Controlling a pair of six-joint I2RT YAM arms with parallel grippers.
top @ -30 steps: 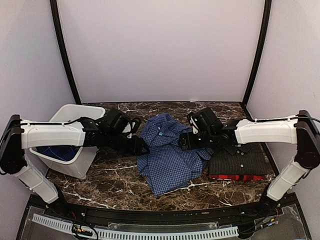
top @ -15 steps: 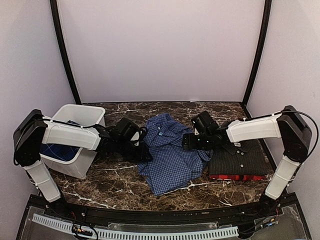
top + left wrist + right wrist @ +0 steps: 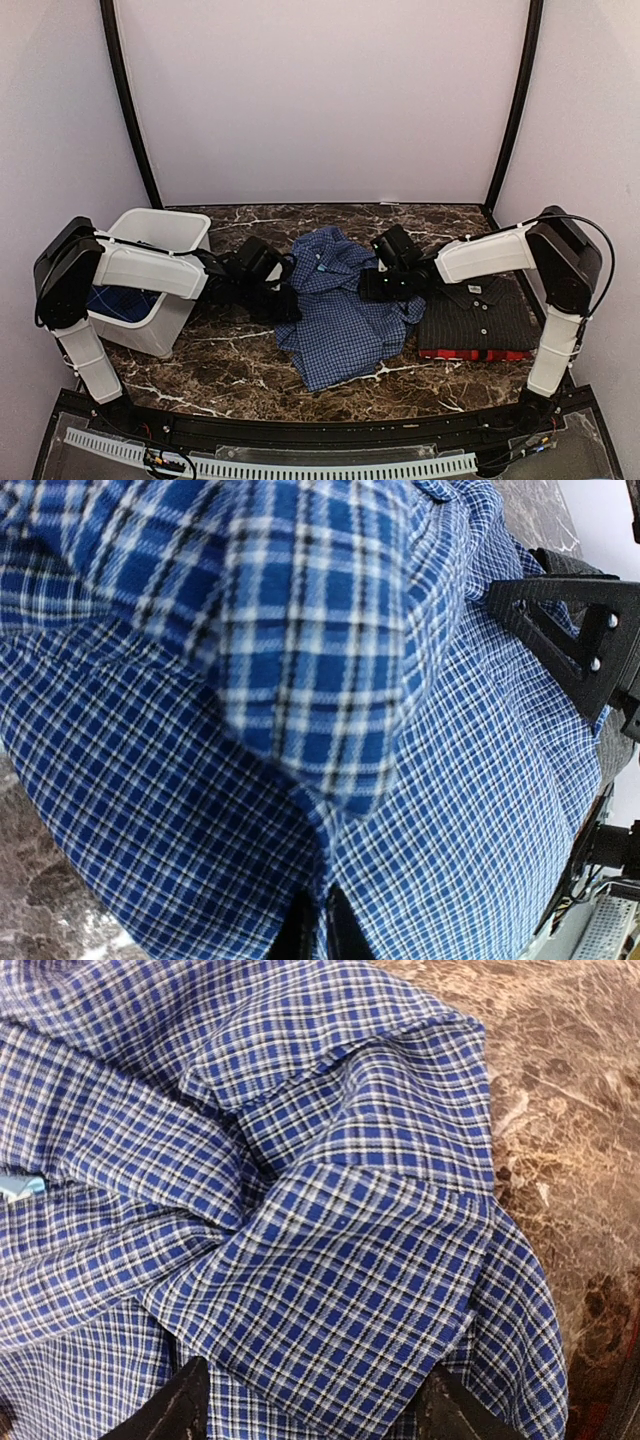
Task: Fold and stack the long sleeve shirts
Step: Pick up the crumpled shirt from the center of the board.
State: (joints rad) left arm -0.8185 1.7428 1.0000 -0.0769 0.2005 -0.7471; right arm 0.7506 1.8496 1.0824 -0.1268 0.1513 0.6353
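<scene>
White plastic bin (image 3: 150, 325) at left w/ dark marble table (image 3: 230, 370) under it; plain pale backdrop (image 3: 320, 100) behind.

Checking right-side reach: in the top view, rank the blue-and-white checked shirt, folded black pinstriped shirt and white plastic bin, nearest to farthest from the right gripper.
1. Blue-and-white checked shirt, centre, at the right gripper.
2. Folded black pinstriped shirt, right side.
3. White plastic bin, far left.
</scene>
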